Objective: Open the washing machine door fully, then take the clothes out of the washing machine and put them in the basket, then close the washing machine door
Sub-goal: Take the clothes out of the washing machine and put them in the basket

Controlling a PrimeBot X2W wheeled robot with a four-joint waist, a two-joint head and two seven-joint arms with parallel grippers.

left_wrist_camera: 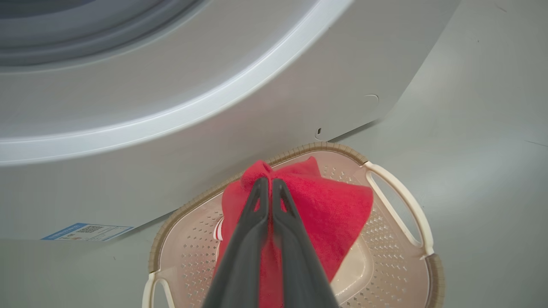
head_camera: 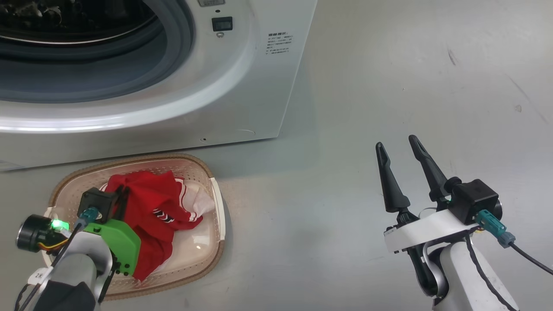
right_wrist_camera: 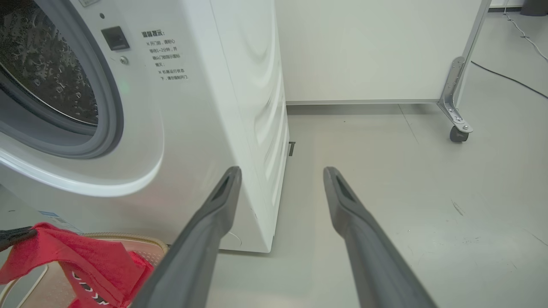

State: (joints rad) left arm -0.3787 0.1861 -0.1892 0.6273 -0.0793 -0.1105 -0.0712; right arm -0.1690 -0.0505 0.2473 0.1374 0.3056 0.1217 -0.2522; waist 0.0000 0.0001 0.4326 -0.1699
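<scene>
Clothes (left_wrist_camera: 334, 205) clamped in left hand (left_wrist_camera: 270, 180) drape into basket (left_wrist_camera: 334, 146); right hand (right_wrist_camera: 280, 171) spread apart.

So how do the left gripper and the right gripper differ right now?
The left gripper is shut, pinching the red clothes; the right gripper is open and holds nothing. The left gripper is above the basket, in front of the washing machine; the right gripper is over the floor, off to the machine's right. Both are dark, long and two-fingered.
</scene>
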